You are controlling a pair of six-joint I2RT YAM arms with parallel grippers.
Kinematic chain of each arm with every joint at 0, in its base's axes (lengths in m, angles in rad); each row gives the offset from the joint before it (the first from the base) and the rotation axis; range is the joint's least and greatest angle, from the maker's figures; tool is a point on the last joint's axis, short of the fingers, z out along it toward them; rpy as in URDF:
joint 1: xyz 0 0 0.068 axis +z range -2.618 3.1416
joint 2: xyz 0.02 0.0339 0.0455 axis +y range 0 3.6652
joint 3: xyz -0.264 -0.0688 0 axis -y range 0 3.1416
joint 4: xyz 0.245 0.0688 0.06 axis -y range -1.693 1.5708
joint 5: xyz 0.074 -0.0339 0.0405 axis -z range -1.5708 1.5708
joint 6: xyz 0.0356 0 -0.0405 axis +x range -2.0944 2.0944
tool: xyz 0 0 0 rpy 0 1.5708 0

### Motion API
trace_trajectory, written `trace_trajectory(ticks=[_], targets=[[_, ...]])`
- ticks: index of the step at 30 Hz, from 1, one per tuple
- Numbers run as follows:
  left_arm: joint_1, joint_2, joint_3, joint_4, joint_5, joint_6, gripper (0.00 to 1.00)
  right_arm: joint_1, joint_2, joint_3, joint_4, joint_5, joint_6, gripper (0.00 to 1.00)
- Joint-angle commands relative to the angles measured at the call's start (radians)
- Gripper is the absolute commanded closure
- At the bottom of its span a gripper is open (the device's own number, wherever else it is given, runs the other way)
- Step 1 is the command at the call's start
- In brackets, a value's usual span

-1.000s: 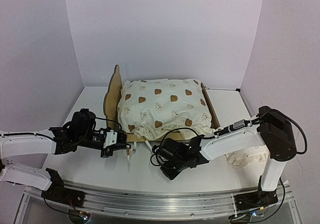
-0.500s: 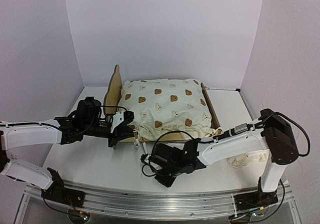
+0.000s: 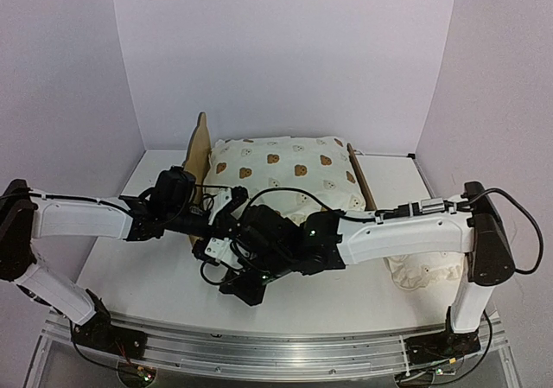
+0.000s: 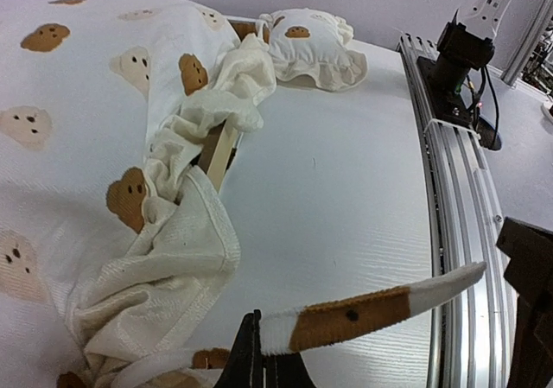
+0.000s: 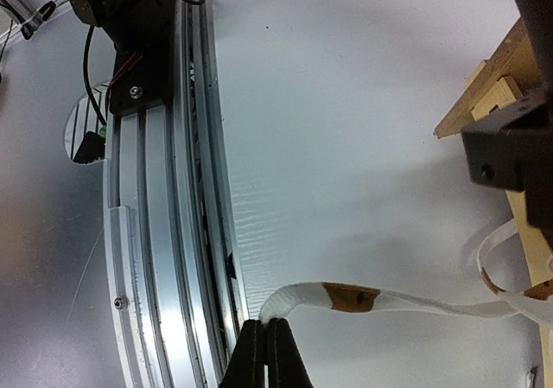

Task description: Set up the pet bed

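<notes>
While the top view buries both fingertip pairs under overlapping arms, the wrist views resolve them. The left claw [image 4: 263, 358] pinches a bear-print tie [image 4: 346, 313], and the right claw [image 5: 263, 336] pinches a tie end [image 5: 298, 297]. The pet bed [image 3: 197, 159], carrying the cushion [image 3: 285, 176], stands on the worktop [image 3: 155, 284] beside the left claw and beyond the right claw.

Plain lilac walls [image 3: 285, 51] on three sides, white tabletop [image 3: 160, 280] below, aluminium rail [image 3: 285, 349] along bottom edge of frame; even, soft light.
</notes>
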Motion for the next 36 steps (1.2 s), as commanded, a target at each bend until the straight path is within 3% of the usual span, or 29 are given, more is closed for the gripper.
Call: trace_trajectory(ticks=[1,4,6,12,19,24,26,32,36], targets=[[0.005,0.092,0.053,-0.036,0.06,0.023,0.92,-0.014,0.0,0.028,0.054,-0.036,-0.003,1.0],[0.005,0.092,0.052,-0.083,0.074,0.083,0.63,-0.026,-0.035,-0.01,0.076,-0.026,0.019,1.0],[0.005,0.078,0.055,-0.112,0.076,0.108,0.5,-0.032,-0.055,-0.044,0.084,-0.013,0.021,1.0],[0.064,0.024,0.093,-0.191,0.118,0.117,0.32,-0.061,-0.095,-0.114,0.101,-0.007,0.043,1.0],[0.125,-0.061,0.094,-0.301,0.178,0.224,0.29,-0.105,-0.11,-0.145,0.133,-0.056,0.108,1.0],[0.127,-0.182,-0.027,-0.31,0.219,0.399,0.42,-0.15,-0.116,-0.162,0.198,-0.107,0.184,1.0],[0.122,-0.239,-0.081,-0.263,0.233,0.437,0.43,-0.164,-0.118,-0.176,0.239,-0.118,0.22,1.0],[0.042,-0.283,-0.166,-0.166,0.092,0.507,0.38,-0.179,-0.108,-0.173,0.273,-0.138,0.232,1.0],[0.009,-0.229,-0.139,-0.145,-0.005,0.473,0.43,-0.183,-0.103,-0.166,0.276,-0.15,0.228,1.0]])
